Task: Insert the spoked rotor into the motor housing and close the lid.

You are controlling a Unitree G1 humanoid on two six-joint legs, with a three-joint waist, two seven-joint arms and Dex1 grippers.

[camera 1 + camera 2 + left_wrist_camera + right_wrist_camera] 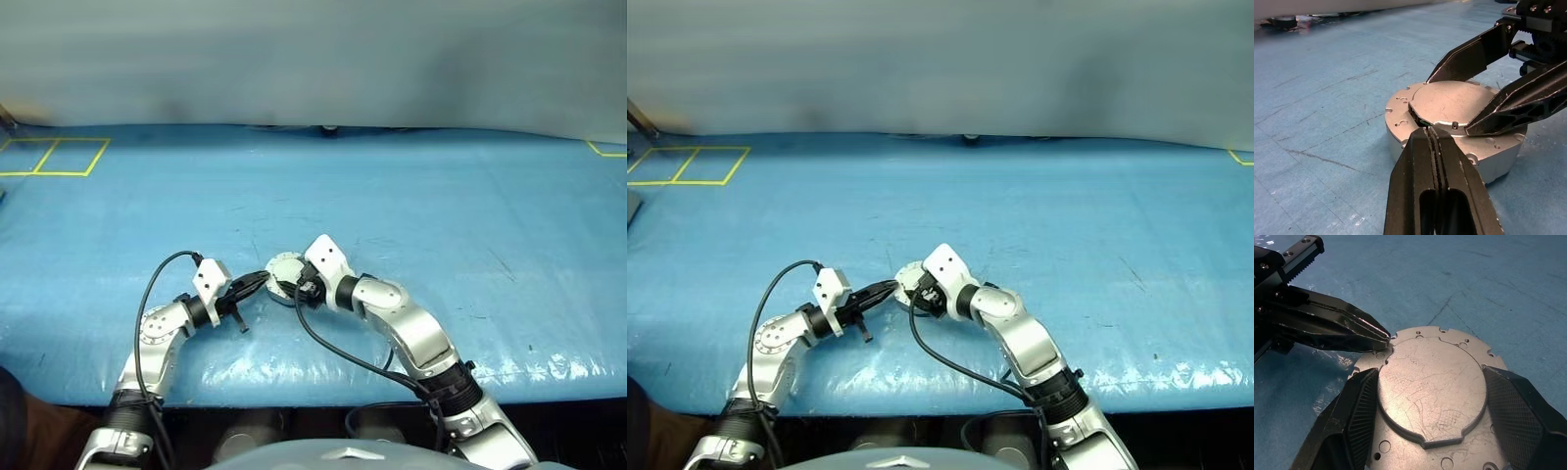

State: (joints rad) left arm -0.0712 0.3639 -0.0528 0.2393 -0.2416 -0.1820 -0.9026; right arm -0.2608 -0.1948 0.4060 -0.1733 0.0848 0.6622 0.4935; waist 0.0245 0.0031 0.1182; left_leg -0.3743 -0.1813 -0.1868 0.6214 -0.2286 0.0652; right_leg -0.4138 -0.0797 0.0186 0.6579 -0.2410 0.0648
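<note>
Two grippers meet at the motor housing (1449, 142) on the near blue table (411, 196). Its lid (1432, 391) lies flat, apparently closed. The right gripper (1430, 396), jaws spread, straddles the lid; the left gripper (1434, 142), jaws pressed together, touches its left edge. Next probably pressing it seated, then releasing.

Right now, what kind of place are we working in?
Probably a lab or test workbench: a blue-covered table with yellow tape squares marked at its far corner, and a plain grey wall behind. The motor housing sits on it, lid closed.
</note>
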